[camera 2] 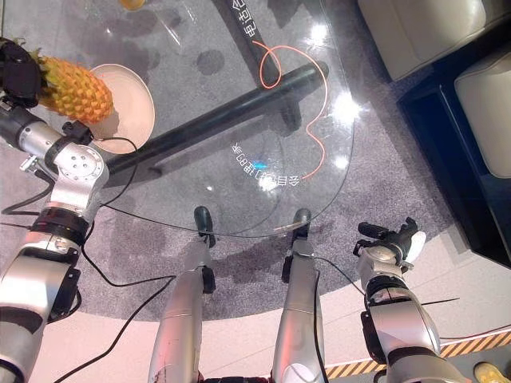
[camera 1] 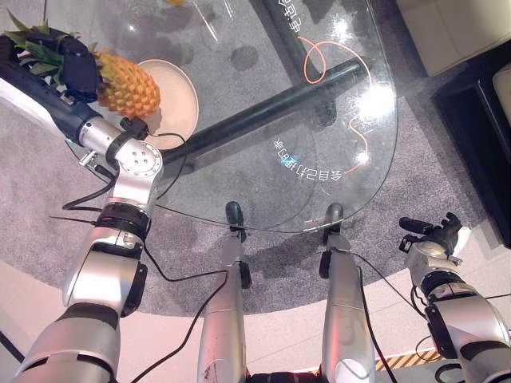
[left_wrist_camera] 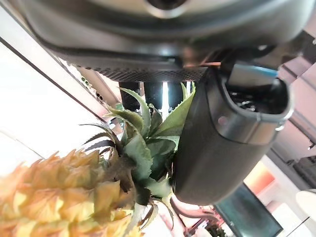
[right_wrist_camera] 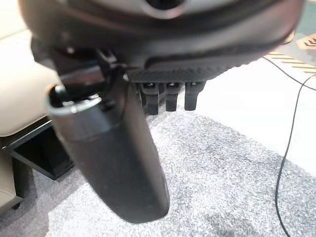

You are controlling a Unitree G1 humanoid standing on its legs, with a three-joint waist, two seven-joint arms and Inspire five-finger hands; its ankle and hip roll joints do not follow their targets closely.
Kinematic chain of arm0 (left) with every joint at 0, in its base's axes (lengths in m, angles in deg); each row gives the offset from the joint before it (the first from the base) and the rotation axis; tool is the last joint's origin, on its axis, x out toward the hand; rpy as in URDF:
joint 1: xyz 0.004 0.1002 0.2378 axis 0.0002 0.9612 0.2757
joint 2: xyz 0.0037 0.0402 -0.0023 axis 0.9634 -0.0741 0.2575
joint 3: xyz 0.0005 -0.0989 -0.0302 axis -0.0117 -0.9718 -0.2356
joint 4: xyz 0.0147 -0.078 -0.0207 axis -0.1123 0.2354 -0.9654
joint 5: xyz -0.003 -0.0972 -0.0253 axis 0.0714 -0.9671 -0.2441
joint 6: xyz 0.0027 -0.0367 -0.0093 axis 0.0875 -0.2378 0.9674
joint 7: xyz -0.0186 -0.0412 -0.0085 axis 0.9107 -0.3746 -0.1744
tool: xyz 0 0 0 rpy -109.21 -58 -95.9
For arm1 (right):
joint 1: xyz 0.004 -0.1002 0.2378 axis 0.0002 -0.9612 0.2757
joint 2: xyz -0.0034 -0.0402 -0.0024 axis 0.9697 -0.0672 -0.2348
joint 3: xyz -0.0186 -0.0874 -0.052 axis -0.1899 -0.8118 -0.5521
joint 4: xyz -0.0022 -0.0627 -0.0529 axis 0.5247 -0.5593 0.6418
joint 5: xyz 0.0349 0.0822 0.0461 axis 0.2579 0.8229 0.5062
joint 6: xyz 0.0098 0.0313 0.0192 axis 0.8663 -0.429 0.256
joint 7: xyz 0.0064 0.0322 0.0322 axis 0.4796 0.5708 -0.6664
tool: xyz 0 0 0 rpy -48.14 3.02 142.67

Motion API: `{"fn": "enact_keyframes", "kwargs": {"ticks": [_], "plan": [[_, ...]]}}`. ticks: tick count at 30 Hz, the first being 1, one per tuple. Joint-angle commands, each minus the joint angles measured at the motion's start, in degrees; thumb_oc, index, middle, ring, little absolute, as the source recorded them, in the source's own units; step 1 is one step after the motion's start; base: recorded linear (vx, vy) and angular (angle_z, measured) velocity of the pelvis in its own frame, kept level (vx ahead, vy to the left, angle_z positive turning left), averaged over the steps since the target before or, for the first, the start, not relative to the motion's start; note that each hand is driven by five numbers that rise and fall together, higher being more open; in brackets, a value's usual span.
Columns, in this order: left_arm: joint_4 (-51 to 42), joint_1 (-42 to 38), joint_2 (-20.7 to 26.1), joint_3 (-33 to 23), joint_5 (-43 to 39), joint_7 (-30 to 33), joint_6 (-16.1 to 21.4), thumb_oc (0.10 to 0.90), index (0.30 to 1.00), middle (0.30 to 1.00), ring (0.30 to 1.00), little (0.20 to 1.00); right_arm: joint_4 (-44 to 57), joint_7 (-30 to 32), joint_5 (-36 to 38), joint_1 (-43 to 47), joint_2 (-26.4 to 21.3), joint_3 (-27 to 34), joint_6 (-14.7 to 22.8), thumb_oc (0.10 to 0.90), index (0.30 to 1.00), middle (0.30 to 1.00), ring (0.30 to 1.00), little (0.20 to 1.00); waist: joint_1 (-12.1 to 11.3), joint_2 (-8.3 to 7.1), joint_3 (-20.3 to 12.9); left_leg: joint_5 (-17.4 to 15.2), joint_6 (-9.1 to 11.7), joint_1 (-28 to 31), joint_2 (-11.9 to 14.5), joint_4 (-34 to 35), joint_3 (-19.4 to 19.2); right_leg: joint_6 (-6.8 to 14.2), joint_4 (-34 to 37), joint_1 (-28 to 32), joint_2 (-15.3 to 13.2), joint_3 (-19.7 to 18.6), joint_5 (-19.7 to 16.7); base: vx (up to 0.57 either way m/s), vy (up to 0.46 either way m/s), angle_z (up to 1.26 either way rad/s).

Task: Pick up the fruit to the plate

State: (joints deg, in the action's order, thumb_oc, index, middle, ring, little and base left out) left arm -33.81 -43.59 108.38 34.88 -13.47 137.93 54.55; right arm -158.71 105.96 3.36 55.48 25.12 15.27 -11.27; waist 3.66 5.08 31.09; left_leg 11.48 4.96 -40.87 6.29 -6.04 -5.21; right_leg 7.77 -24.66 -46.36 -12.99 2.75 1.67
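Your pineapple [camera 1: 126, 84] hangs in the air at the plate's rim, its yellow body partly over the plate [camera 1: 177, 100] and its green crown pointing away from the plate. The left hand [camera 1: 68, 60] has it by the crown end: in the left wrist view you can see the thumb [left_wrist_camera: 217, 143] pressed against the leaves [left_wrist_camera: 143, 143] where they meet the fruit, and the head views show the dark fingers [camera 1: 80, 70] curled over that same end, so the fingers are closed around the pineapple's top with the body sticking out past them toward the plate.

The plate is a pale, round dish lying on the glass desk [camera 1: 271, 120], near the desk's edge on your left side. Farther from the plate, across the desk, a thin orange cord [camera 1: 319, 60] loops over the glass.

Your right hand [camera 2: 391, 243] hangs well away from the plate, off the desk's near edge and above the grey carpet [right_wrist_camera: 237, 173]. Its fingers [right_wrist_camera: 168, 96] are spread open and hold nothing.
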Motion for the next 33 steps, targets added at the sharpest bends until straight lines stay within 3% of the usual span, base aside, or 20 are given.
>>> {"fn": "enact_keyframes", "kwargs": {"ticks": [1, 7, 15, 33], "plan": [[1.4, -8.9, 7.1, -1.9, 4.5, 0.5, 3.3, 0.100, 0.300, 0.300, 0.300, 0.200, -1.9, 1.0, -0.3, 0.1, -3.3, -1.2, -0.5, 0.800, 0.900, 0.900, 0.900, 0.900, -0.7, -1.52, -1.3, -8.6, 0.5, -0.9, -0.7, -7.8, -0.5, -2.4, 3.9, 1.6, 2.8, 4.0, -0.5, 0.00, 0.031, 0.00], [3.0, -8.2, 7.0, -2.0, 3.9, -1.0, 2.9, 0.100, 0.300, 0.300, 0.300, 0.200, -1.6, 0.2, -1.4, 0.0, -2.9, -1.2, -1.4, 0.800, 0.900, 0.900, 0.900, 0.900, -0.5, -1.68, -1.3, -9.1, 0.6, -0.9, -0.7, -8.0, -0.6, -2.4, 3.6, 1.7, 3.1, 3.7, 0.1, 0.00, 0.005, 0.00], [4.5, -8.7, 7.3, -1.6, 2.8, -5.1, 2.7, 0.100, 0.300, 0.300, 0.300, 0.200, -2.0, -6.6, -0.7, 0.1, -1.9, -2.3, -4.8, 0.800, 0.900, 0.900, 0.900, 0.900, -0.4, -2.56, -1.3, -8.7, 0.6, -1.9, -0.5, -8.3, -0.4, -2.5, 3.7, 0.9, 3.4, 3.8, -0.6, 0.00, 0.000, 0.00], [5.6, -8.8, 7.0, -1.0, 3.1, -5.0, 3.7, 0.100, 0.300, 0.300, 0.300, 0.200, -1.0, -6.5, -1.0, 0.4, -1.7, -3.1, -3.4, 0.800, 0.900, 0.900, 0.900, 0.900, 0.0, -3.21, -1.3, -9.4, 0.8, -2.5, -0.6, -8.8, -0.2, -2.5, 3.7, 0.4, 3.8, 3.4, -0.3, 0.00, 0.000, 0.00]]}}
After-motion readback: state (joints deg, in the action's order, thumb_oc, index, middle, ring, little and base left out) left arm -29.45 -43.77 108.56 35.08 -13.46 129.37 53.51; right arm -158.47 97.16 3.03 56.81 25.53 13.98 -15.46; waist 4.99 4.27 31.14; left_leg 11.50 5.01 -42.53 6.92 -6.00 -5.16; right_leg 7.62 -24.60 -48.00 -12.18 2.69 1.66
